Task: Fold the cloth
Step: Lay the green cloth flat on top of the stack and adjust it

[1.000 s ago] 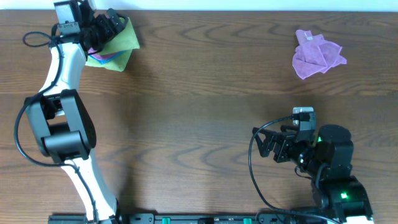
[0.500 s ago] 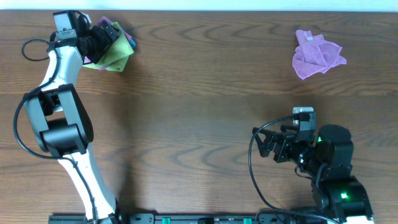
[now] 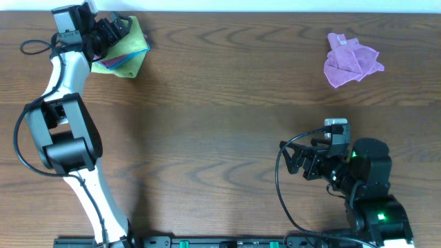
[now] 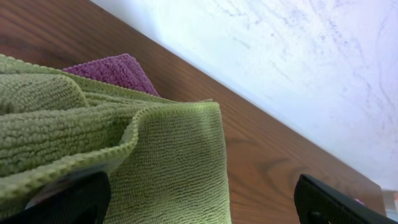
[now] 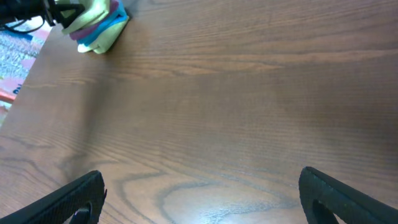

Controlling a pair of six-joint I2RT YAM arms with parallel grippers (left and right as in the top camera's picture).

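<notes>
Legible text, labels, brands, numbers, signs: none readable on the dark wood-grain table (image 3: 220, 103) or the light lime-green microfibre cloth (image 4: 168, 155).

I see the cloth (image 4: 174, 162) as nubby, matt green microfibre. The table (image 5: 249, 93) is smooth dark wood-grain with a soft sheen.

cloth (image 3: 136, 38): one corner lying under left gripper (image 3: 116, 31) overhead; running off left and bottom edges in left wrist view.
magenta cloth (image 4: 115, 70): mostly lying hidden beneath it.
fingers (image 4: 68, 199), both wrist views: being cut by bottom edge, tips only showing.
</notes>
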